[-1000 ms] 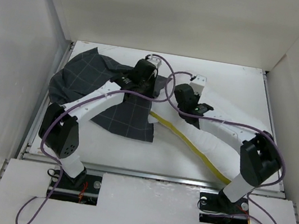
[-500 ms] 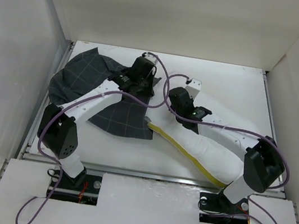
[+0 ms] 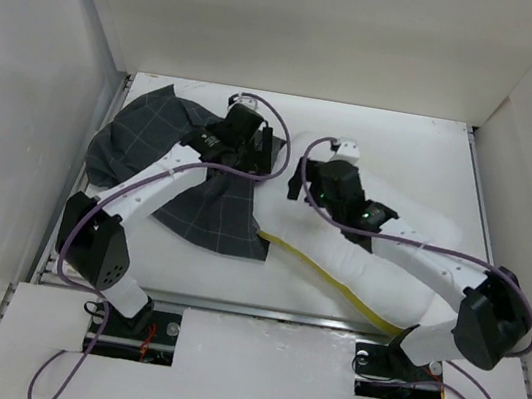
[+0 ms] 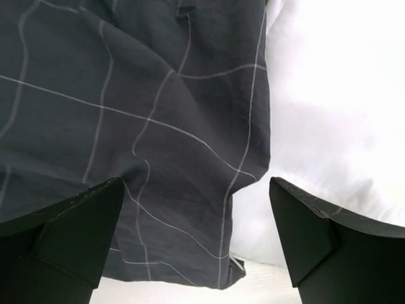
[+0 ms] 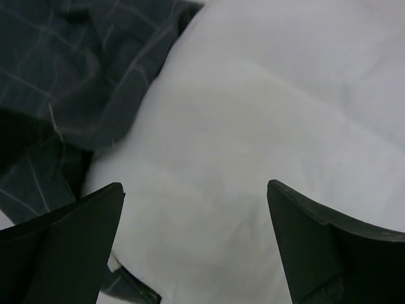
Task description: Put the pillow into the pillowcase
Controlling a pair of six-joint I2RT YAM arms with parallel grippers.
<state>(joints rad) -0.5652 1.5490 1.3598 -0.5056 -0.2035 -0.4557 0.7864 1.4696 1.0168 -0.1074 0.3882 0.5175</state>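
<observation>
A: Left gripper [image 4: 196, 183] over the cloth, right gripper [image 5: 195, 185] over the white: both spread wide, holding nothing.

B: Pillow [image 3: 375, 276] lower right, its upper-left end meeting the pillowcase [image 3: 145, 135], centre-left. Probably still hunting the mouth. Next: pinch the hem and lift it open.

The pillow [image 3: 361, 272] is partly covered by the right arm [image 3: 419, 254]. Its far-left end, where the pillowcase [image 3: 144, 140] is met, is largely in view between the two grippers. The pillowcase mouth cannot be made out. In the wrist views the left claw [image 4: 195, 190] and right claw [image 5: 195, 187] are cropped to fingertips, and both cloths are cut off at the edges.
</observation>
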